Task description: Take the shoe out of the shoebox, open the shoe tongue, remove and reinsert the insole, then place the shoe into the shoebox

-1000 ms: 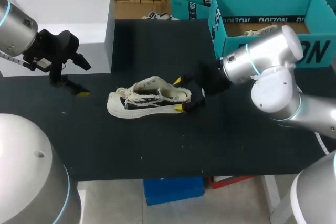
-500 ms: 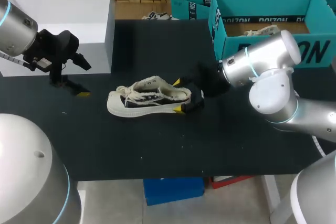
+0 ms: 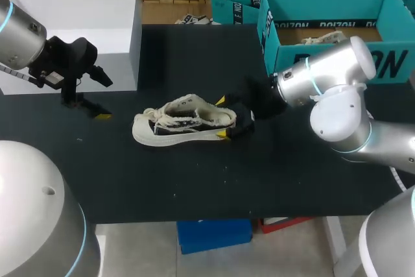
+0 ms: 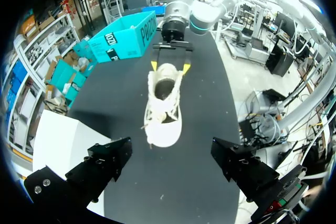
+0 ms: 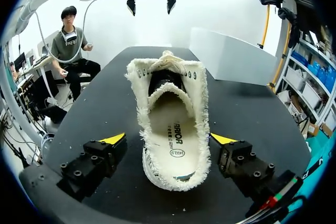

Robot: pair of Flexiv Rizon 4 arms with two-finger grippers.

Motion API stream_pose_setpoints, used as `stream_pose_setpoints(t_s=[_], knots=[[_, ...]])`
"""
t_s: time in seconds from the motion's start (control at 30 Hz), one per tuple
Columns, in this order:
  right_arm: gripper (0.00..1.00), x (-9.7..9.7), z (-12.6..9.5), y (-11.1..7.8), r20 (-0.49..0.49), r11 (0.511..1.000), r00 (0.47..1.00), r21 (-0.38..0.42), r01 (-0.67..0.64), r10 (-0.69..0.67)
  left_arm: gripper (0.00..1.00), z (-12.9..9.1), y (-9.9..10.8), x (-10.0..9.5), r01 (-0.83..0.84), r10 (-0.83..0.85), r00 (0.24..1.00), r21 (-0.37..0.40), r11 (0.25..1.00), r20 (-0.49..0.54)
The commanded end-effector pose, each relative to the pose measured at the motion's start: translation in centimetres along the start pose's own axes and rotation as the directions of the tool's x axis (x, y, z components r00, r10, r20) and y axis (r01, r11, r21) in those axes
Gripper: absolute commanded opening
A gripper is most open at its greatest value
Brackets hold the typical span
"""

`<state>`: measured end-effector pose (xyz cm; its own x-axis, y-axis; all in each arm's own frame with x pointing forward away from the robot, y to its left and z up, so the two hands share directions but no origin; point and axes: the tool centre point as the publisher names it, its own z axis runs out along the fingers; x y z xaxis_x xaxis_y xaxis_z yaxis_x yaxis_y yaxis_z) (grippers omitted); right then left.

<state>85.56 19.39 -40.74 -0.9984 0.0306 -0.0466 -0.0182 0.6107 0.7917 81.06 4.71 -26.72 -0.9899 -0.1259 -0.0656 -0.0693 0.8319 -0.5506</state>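
Head view: the cream shoe (image 3: 185, 119) stands on its sole at frame centre, outside the teal shoebox (image 3: 389, 64) at upper right. The right gripper (image 3: 222, 117) straddles its heel, jaws open, not clamping. The left gripper (image 3: 100, 97), at left, is spread wide and holds nothing.

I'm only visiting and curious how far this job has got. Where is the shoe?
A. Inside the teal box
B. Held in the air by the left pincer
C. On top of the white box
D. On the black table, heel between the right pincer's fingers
D: the shoe lies flat on the table, and the right pincer has one open finger on each side of its heel.
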Motion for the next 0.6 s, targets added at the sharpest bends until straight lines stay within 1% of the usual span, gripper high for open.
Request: stream_pose_setpoints(t_s=[0.03, 0.3, 0.47, 0.6], knots=[[1.00, 0.3, -1.1, 0.3, 0.007, 1.000, 1.000, 0.016, 0.000, 0.000, 1.00, 0.1, 0.1, 0.1, -0.003, 0.003, 1.000, 0.002, 1.000, 0.004], [1.00, -0.3, -3.0, 0.2, 0.010, 0.999, 1.000, 0.052, 0.011, -0.012, 1.00, 0.1, 0.1, 0.1, -0.003, 0.003, 1.000, 0.002, 1.000, 0.004], [1.00, -0.6, -3.2, 0.0, 0.006, 0.998, 1.000, 0.061, 0.011, -0.012, 1.00, 0.1, 0.1, 0.1, -0.003, 0.003, 1.000, 0.002, 1.000, 0.004], [1.00, -0.8, -2.7, -0.5, 0.001, 0.998, 1.000, 0.059, 0.005, -0.005, 1.00, 0.1, 0.1, 0.1, -0.003, 0.003, 1.000, 0.002, 1.000, 0.004]])
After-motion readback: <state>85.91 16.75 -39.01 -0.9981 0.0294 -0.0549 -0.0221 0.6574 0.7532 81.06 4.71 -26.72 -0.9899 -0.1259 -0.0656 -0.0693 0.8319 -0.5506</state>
